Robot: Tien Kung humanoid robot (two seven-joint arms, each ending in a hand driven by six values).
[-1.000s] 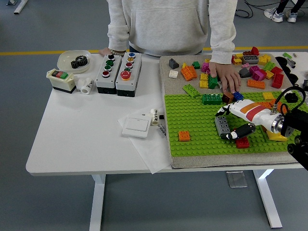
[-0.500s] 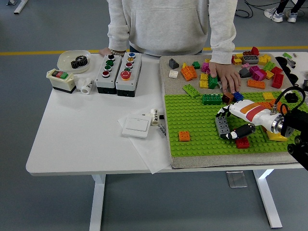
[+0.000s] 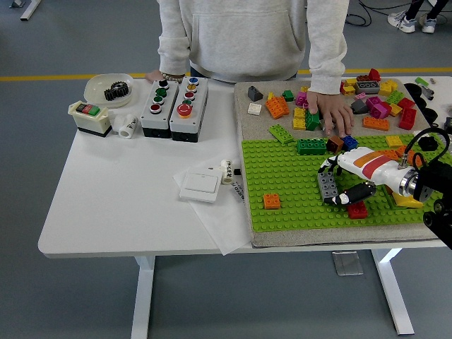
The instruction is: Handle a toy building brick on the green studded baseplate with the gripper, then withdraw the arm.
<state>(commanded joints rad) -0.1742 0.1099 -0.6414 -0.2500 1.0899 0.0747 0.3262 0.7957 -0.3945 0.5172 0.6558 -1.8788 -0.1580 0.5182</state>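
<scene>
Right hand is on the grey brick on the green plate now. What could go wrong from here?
1. The right hand curls around the grey brick; the red brick sits right by its lower finger and could get knocked.
2. The person's hand rests among loose bricks just beyond the green baseplate, close enough that a lift or pull-back might brush it.
3. Pulling a stuck brick might shift the baseplate.
</scene>
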